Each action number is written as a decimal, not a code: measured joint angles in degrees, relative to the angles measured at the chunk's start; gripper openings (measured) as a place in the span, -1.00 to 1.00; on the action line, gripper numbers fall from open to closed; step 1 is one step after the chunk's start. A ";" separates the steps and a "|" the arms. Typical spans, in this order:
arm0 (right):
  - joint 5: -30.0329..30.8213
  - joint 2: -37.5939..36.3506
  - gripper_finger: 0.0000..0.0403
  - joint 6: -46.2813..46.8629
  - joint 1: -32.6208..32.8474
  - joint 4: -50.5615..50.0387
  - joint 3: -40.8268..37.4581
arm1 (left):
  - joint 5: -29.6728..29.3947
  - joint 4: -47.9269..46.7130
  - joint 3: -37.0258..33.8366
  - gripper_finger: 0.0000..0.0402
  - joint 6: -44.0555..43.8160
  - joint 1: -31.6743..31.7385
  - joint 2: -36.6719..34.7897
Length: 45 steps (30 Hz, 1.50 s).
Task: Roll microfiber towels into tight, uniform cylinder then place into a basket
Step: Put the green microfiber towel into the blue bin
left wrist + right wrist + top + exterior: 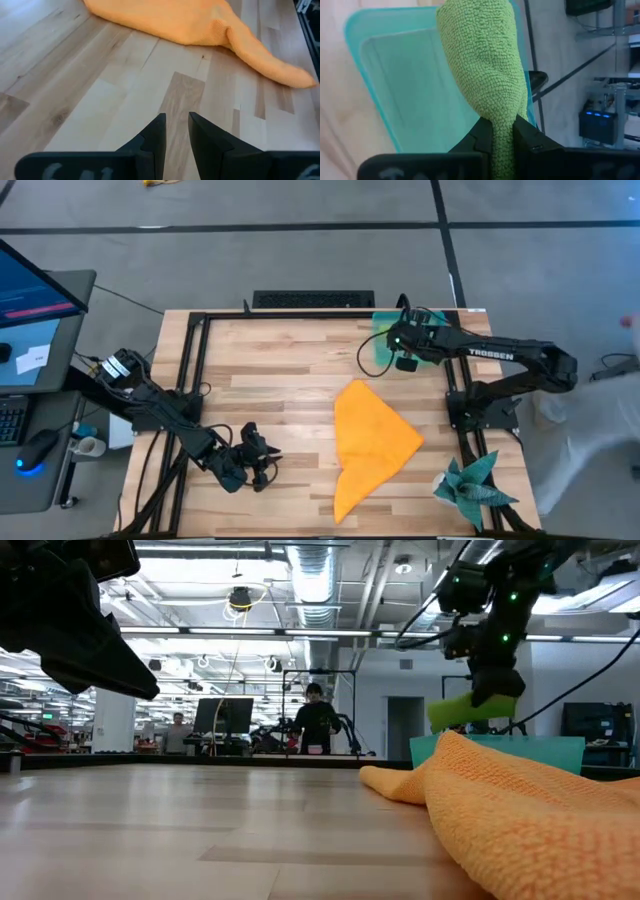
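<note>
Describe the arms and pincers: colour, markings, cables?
Both arms are dark and jointed. The right arm carries white TROSSEN lettering, green lights near the wrist and looping black cables. The left arm also trails cables. Each pincer, left and right, has two dark, tapering fingers.

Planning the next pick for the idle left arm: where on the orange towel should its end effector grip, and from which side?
Judging by its pose, grip the narrow tapered tail of the orange towel at its near-left end. It lies flat and thin on the table, closest to the left end effector, so a low approach from the left suits. The broad middle is bunched and thicker. The right end effector holds the green towel.
</note>
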 joint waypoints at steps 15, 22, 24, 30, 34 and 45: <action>-7.05 0.07 -0.76 -6.99 -5.18 6.35 -3.82 | 1.27 1.37 0.01 -0.64 -0.11 2.53 0.00; -10.20 0.07 -0.76 -5.66 -6.44 6.46 -3.82 | 3.43 1.69 0.00 -0.64 -0.13 3.23 0.00; -10.24 0.07 -0.76 -5.47 -6.42 6.82 -4.07 | 3.46 1.69 0.02 -0.64 -0.13 3.21 0.00; -10.18 0.07 -0.76 -6.87 -6.39 9.38 -7.56 | 3.54 1.65 0.00 -0.64 -0.13 3.15 0.00; -10.15 0.09 -0.76 -7.02 -6.39 10.16 -8.04 | 3.54 1.62 0.01 -0.64 -0.13 3.15 0.00; -10.85 8.47 -0.76 -7.09 -5.33 11.05 -8.11 | 3.54 1.93 0.00 -0.64 -0.11 3.15 0.00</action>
